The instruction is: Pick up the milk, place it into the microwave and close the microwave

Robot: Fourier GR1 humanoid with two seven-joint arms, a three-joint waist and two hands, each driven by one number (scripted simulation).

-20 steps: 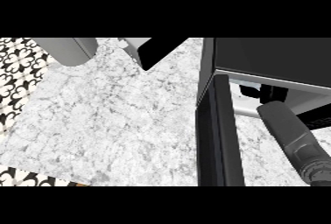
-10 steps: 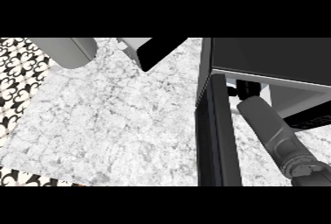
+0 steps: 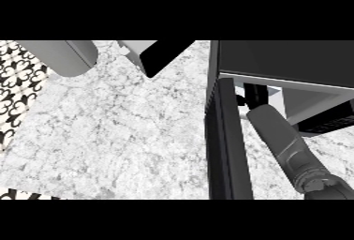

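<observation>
The microwave point(image 3: 290, 58) stands at the upper right, and its open door point(image 3: 223, 140) shows edge-on, pointing toward me. My right forearm point(image 3: 283, 143) reaches up into the opening just right of the door. There my right hand point(image 3: 250, 96) shows only as dark fingers curled on the milk point(image 3: 274, 92), of which only a pale sliver is visible. The door edge and the forearm hide the rest of the milk. A grey box-like object with a black face is at the top edge, with a grey rounded object to its left.
White marbled counter point(image 3: 117, 136) fills the left and middle. A patterned black-and-white floor strip point(image 3: 15, 89) runs along the counter's left edge. A dark vented part of the microwave point(image 3: 330, 121) sits right of my forearm.
My right forearm has swung left and further up into the microwave opening, close beside the door. The box-like object has stayed at the top edge.
</observation>
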